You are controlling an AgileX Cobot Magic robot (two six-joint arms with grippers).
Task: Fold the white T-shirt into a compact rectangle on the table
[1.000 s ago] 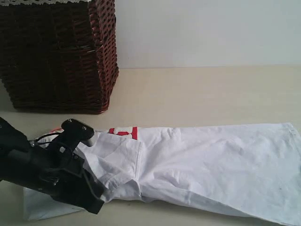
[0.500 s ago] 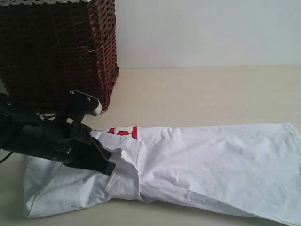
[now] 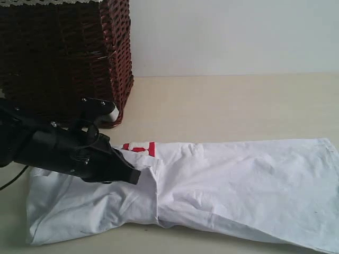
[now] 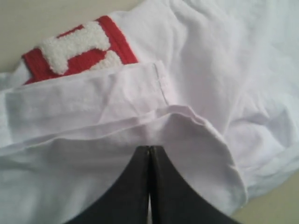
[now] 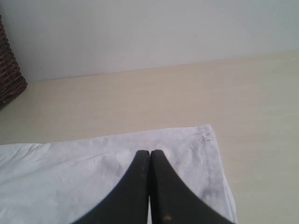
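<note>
Pale beige table (image 3: 228,100), smooth and matte. Spread long across the foreground, white T-shirt (image 3: 238,185), lying flat, red-edged letters (image 3: 139,148) peeking out at its far edge. Standing far left, near the shirt, dark wicker basket (image 3: 63,58).

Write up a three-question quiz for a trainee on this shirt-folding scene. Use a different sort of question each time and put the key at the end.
1. True or false: the left claw is closed, with its tips over the white T-shirt.
2. What stands on the table at the upper left of the exterior view? A) a dark wicker basket B) a metal bucket C) a cardboard box
3. Fill in: the fuzzy white letter is outlined in ____.
Key: 1 true; 2 A; 3 red.
</note>
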